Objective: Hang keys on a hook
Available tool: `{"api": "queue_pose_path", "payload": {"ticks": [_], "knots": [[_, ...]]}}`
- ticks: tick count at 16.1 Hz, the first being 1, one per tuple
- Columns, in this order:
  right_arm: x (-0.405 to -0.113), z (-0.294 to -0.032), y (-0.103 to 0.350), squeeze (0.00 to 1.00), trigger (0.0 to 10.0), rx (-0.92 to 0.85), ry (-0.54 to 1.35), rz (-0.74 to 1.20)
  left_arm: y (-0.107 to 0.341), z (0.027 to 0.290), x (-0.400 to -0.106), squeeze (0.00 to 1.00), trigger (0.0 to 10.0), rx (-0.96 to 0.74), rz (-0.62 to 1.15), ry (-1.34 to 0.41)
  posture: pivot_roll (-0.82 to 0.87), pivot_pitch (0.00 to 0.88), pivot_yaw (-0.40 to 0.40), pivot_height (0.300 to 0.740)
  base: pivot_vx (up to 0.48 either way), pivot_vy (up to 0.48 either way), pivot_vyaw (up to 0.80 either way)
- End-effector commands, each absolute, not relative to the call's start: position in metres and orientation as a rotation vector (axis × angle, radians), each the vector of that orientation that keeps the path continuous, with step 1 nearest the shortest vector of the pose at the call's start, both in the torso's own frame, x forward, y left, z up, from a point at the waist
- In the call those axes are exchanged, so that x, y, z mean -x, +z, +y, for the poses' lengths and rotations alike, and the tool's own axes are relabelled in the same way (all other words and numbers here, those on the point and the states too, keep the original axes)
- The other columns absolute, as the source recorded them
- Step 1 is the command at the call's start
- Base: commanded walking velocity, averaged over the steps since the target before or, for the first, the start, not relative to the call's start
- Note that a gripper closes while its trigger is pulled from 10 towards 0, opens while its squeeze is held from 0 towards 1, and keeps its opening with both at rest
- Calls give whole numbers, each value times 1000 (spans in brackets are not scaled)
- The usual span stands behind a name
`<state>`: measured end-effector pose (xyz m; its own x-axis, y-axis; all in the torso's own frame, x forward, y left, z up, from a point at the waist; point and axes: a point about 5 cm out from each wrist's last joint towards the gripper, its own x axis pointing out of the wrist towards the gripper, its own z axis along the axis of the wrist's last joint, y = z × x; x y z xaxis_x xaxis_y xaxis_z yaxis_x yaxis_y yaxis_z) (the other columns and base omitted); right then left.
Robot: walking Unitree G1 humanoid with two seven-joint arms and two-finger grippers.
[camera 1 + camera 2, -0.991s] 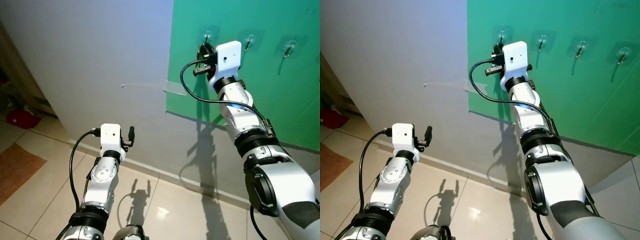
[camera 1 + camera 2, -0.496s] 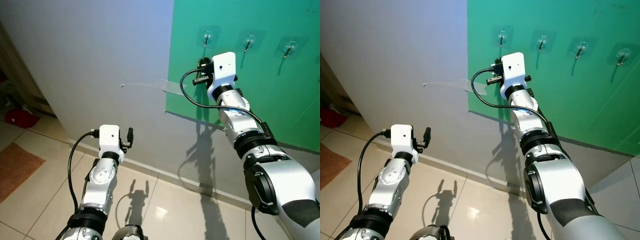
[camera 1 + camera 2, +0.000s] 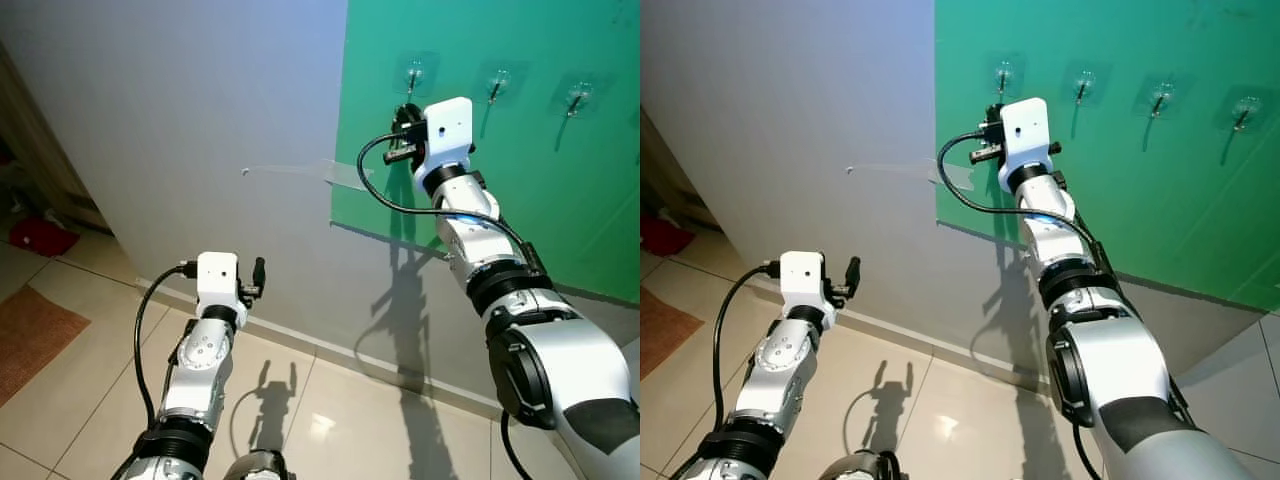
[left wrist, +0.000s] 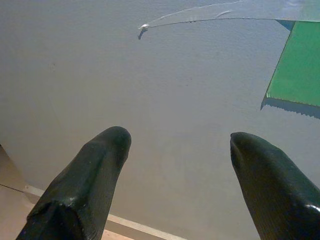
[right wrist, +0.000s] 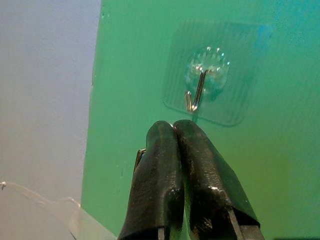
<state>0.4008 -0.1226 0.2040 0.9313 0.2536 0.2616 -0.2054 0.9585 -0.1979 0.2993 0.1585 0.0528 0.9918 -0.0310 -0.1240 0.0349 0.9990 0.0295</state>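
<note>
Keys (image 5: 138,159): I see only a metal sliver beside my right tool (image 5: 173,125), fingers pressed together, just below the leftmost hook (image 5: 195,95), upper centre. Green sheet (image 3: 560,200) carries further hooks (image 3: 495,85) rightward. Left tool (image 4: 172,142), lower left, spread wide, empty, facing grey wall (image 3: 180,120).

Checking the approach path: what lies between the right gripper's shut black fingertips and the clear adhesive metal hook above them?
Only bare green sheet separates the right gripper from the clear adhesive metal hook, as the right wrist view shows.
</note>
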Motion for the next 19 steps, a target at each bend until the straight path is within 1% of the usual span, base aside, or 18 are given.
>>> {"api": "queue_pose_path", "payload": {"ticks": [1,4,7,9,11,19], "knots": [[-405,-125,215,0,0,180,224,-301,58,157,-303,0,10000,-29,110,-34,17,0,-6,740,0,0,0],[-405,-123,216,0,0,175,228,-306,58,160,-303,0,10000,-60,112,-26,19,0,-7,740,0,0,0],[-403,-123,211,0,0,172,227,-292,60,160,-304,0,10000,-50,95,-33,16,0,-3,740,0,0,0],[-403,-123,209,0,0,171,226,-291,62,159,-304,0,10000,-52,80,-47,14,0,1,740,409,251,0],[-403,-125,208,0,0,174,222,-289,62,159,-304,0,10000,-44,88,-36,11,0,2,740,360,0,0],[-403,-122,222,0,0,184,235,-353,62,158,-303,0,10000,-36,76,-38,14,0,0,740,0,0,0]]}}
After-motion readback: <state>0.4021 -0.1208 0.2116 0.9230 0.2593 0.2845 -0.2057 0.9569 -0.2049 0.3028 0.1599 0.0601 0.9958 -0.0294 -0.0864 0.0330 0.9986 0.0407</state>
